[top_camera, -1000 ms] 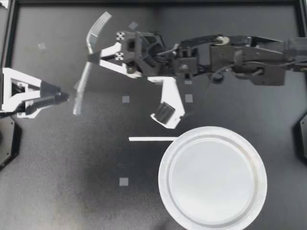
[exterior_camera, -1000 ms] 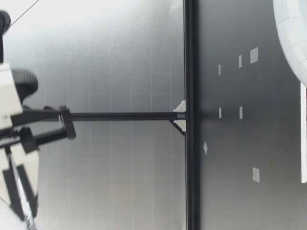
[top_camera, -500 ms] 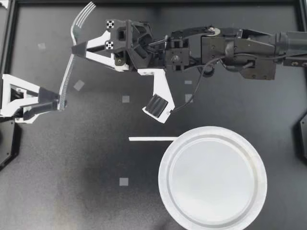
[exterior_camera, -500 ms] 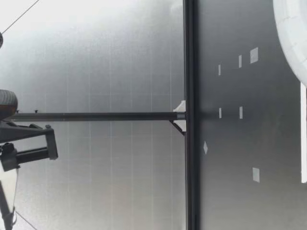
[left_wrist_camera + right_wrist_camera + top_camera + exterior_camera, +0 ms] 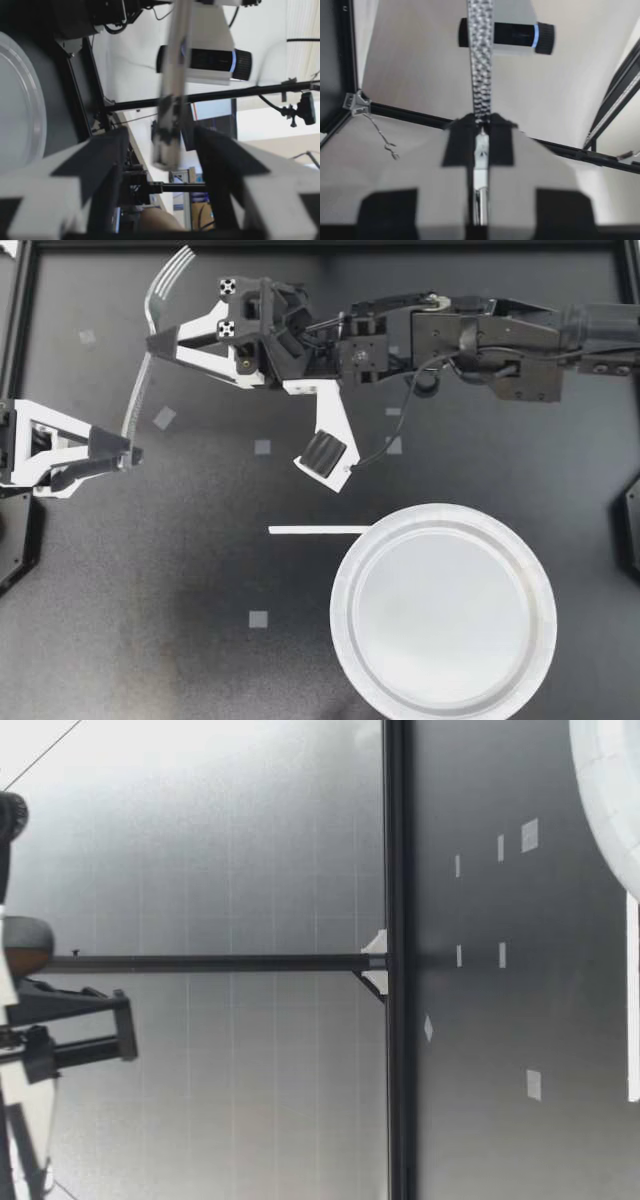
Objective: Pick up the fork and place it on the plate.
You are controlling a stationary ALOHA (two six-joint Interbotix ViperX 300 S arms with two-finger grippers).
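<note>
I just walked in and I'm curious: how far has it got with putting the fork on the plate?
Done: the fork is up in the air, clamped in the right end effector. In hand: its handle end sits between the left end effector's open fingers, untouched. Left: carrying it to the plate, which is empty.

Plate (image 5: 340,625) rim cut off at bottom edge of top view, fork (image 5: 172,85) blurred in left wrist view, its far end cut off in right wrist view.
</note>
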